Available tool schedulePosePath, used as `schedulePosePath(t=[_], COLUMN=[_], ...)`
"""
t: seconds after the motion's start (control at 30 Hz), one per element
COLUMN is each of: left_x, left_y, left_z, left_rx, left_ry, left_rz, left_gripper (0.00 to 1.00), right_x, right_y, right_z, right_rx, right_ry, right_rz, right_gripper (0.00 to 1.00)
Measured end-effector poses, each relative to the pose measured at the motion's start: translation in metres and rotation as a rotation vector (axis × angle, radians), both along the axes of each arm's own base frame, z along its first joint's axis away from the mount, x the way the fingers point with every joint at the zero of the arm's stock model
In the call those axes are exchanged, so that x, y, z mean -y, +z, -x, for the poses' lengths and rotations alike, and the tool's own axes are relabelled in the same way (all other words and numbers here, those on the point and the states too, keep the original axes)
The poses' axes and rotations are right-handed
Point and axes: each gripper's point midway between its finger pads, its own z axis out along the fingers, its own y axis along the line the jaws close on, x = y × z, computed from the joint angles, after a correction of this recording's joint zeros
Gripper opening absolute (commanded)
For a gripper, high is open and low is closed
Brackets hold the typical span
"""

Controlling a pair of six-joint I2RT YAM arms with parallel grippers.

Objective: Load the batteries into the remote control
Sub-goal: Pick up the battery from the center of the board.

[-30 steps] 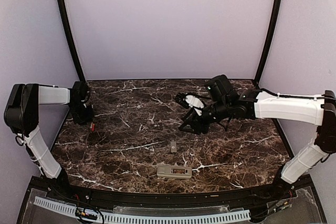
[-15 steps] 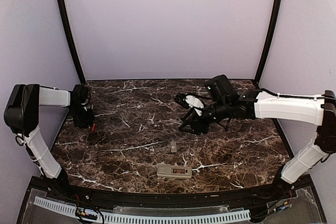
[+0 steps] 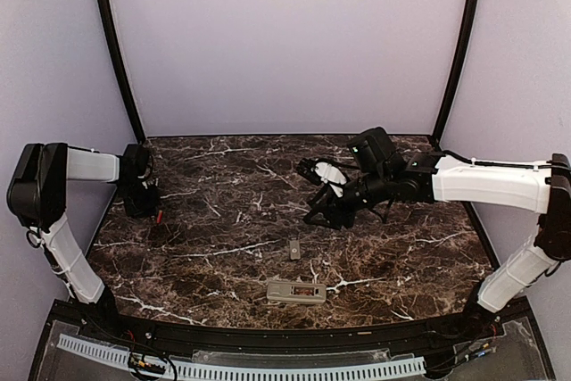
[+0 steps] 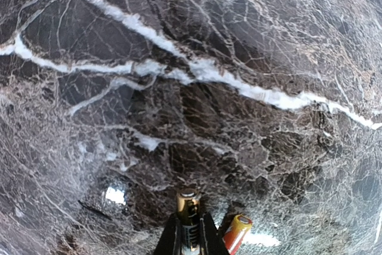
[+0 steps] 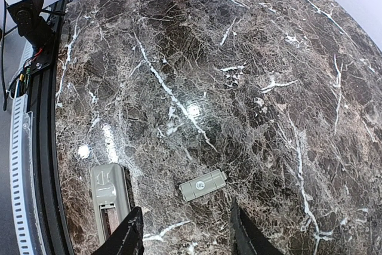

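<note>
My left claw point(image 4: 190, 234) gripped a slim dark cylindrical battery point(image 4: 187, 204), far left, presumably for the grey rectangular remote control point(image 5: 107, 192); right claw point(image 5: 186, 231) hung half-open, empty, behind it.

**Two batteries point(image 3: 159, 215) far left, remote control point(image 3: 297, 292) at the front**

The dark battery point(image 4: 188, 214) sits end-on between the left gripper's point(image 4: 188, 237) jaws, pinched from both sides. The orange battery point(image 4: 237, 234) lies tilted just beside it on the worktop point(image 3: 232, 220). The remote control (pale grey, slim) lies flat, well apart, with a dark recess on part of its upper face.
</note>
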Motion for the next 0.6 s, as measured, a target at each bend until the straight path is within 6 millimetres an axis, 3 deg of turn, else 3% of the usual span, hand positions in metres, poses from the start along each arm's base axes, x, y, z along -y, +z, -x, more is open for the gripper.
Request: schedulePosePath(t=[0.13,0.43,0.53,0.6], left_x=[0.001,0.004,0.012,0.024], left_y=[0.0,0.008,0.045,0.091], left_z=[-0.001,0.003,0.003,-0.005], left_rx=[0.002,0.05,0.178,0.339], left_ry=[-0.001,0.018,0.019,-0.002], left_rz=[0.005,0.038,0.07,0.091], left_gripper=[0.0,0.0,0.0,0.0], right_x=[0.0,0.0,0.002,0.003], right_y=[0.0,0.001,0.004,0.009], right_z=[0.0,0.0,-0.002,-0.003], right_rx=[0.002,0.004,0.021,0.034], right_ry=[0.001,0.0,-0.016,-0.03], right_rz=[0.0,-0.001,-0.013,-0.035], right_gripper=[0.46,0.47,0.47,0.48])
